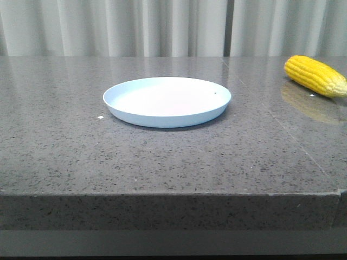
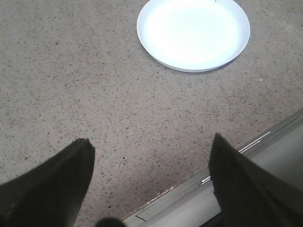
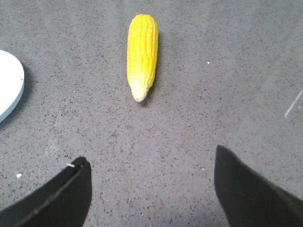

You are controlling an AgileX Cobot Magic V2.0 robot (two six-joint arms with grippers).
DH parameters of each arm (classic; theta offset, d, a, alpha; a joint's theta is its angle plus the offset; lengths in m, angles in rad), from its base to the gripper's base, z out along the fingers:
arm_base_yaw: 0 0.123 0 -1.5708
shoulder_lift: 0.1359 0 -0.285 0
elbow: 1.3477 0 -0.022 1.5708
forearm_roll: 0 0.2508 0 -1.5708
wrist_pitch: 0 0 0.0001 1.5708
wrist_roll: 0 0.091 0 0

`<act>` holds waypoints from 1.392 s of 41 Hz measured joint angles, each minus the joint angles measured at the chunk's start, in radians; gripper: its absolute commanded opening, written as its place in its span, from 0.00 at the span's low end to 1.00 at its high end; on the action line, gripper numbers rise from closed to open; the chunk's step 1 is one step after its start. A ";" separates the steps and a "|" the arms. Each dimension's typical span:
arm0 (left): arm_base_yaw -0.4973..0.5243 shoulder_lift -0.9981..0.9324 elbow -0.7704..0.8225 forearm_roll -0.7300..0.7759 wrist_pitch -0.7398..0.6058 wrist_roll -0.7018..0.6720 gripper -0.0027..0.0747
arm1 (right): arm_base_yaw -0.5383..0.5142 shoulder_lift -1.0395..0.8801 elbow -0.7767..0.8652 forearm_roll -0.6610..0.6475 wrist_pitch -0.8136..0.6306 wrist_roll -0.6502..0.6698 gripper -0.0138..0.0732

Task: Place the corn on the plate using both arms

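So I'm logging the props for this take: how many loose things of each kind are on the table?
Corn: 1
Plate: 1
Total: 2

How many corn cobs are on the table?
1. The corn lies on the table's far right, apart from the plate; none appears hidden.

1. One corn [image 1: 316, 75] cob lay on the table [image 1: 162, 162].
2. One plate [image 1: 167, 101] sat there too.
3. Two grippers were in view, the left gripper [image 2: 151, 182] and the right gripper [image 3: 151, 182], one per wrist camera.
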 measured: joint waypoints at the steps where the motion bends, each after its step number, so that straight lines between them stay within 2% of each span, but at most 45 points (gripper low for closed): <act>1: 0.000 -0.002 0.000 0.000 0.000 0.000 0.67 | 0.000 0.000 0.000 0.000 -0.008 0.000 0.81; 8: 0.000 -0.001 0.000 0.001 0.000 0.000 0.67 | 0.000 0.000 0.000 0.000 -0.059 0.000 0.81; 22: 0.000 -0.001 0.000 0.001 0.000 0.000 0.67 | 0.000 0.040 -0.019 0.013 -0.056 0.000 0.81; 28: 0.000 -0.001 0.000 0.001 0.000 -0.002 0.67 | 0.000 0.179 -0.108 0.013 0.019 -0.022 0.83; 34: 0.000 -0.001 0.000 0.001 0.000 -0.002 0.67 | 0.000 0.346 -0.206 0.013 0.090 -0.041 0.92; 57: 0.000 -0.002 0.000 0.001 0.000 -0.002 0.67 | 0.002 0.929 -0.632 0.047 0.136 -0.043 0.91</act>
